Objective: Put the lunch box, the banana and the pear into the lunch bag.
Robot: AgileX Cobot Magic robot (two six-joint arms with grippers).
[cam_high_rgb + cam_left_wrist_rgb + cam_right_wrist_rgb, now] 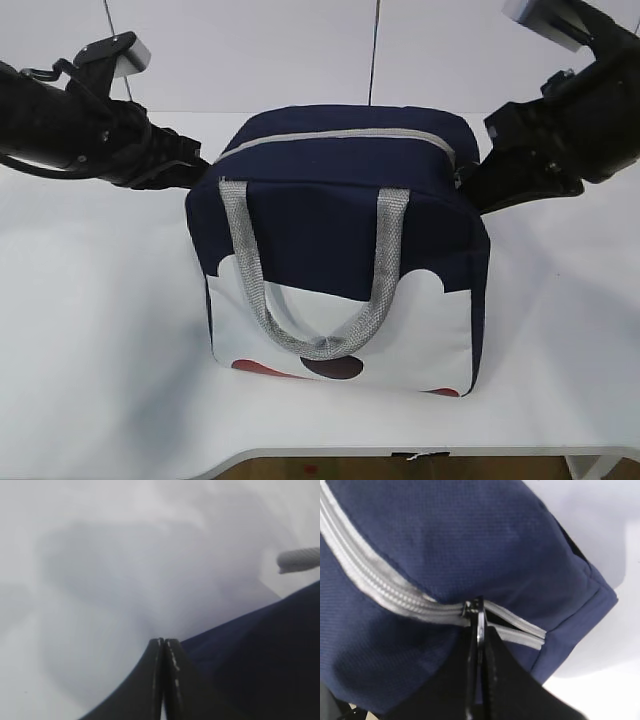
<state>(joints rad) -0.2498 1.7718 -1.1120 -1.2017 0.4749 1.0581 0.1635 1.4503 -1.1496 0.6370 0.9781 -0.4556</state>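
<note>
The navy lunch bag point(340, 200) stands upright mid-table, white panel facing me, grey handles point(310, 345) hanging down its front. Its grey zipper point(340, 138) is closed along most of the top. My right gripper point(468, 180) is at the bag's right end, shut on the metal pull ring point(480, 622). Behind the slider a short stretch of zipper point(520, 630) gapes. My left gripper point(200, 165) is shut with its tips point(164, 641) against the bag's left upper corner point(260, 650), and nothing shows between them. The lunch box, banana and pear are out of view.
The white table point(100, 350) spreads to both sides of the bag, with its front edge point(420, 452) just below the bag. A white wall point(300, 50) stands behind. A grey webbing handle point(300, 559) shows in the left wrist view.
</note>
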